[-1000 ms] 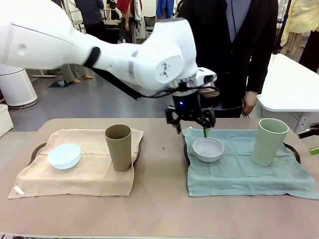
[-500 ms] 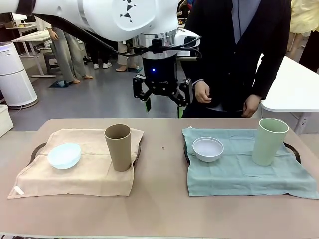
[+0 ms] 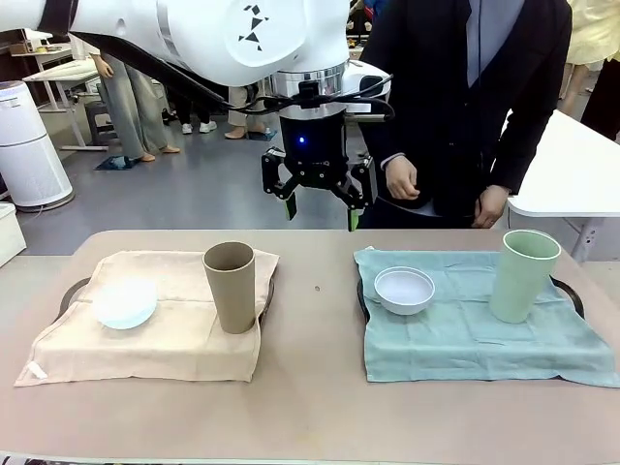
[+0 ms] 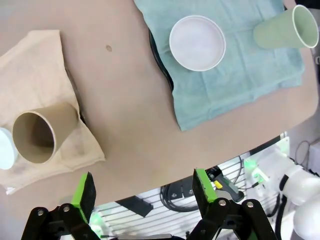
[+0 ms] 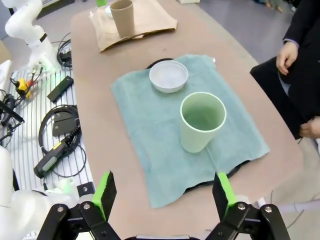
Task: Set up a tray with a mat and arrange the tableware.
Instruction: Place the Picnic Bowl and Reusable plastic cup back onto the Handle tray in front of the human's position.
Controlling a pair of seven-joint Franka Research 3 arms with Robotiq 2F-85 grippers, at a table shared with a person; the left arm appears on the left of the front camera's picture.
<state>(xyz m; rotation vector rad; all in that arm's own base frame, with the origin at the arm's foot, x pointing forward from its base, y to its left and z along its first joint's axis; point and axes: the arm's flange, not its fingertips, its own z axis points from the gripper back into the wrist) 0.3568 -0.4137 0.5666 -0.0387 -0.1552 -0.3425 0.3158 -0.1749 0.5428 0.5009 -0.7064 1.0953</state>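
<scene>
- Left gripper (image 3: 320, 201) hangs spread and empty above the table's (image 3: 310, 407) far edge.
- Right gripper (image 5: 165, 192) is spread too, holding nothing.
- Tan-brown cup (image 3: 230, 287) and pale blue bowl (image 3: 125, 302) sit on the beige mat (image 3: 145, 339), table's left.
- White bowl (image 3: 404, 290) and pale green cup (image 3: 521, 275) sit on the teal mat (image 3: 475, 339), table's right.

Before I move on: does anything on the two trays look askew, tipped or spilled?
Nothing is tipped or spilled. Both cups, the tan-brown cup and pale green cup, stand upright, and both bowls sit right way up. Only the rumpled beige cloth mat stands out: it lies slightly skewed, its near corner spilling past its dark tray.
</scene>
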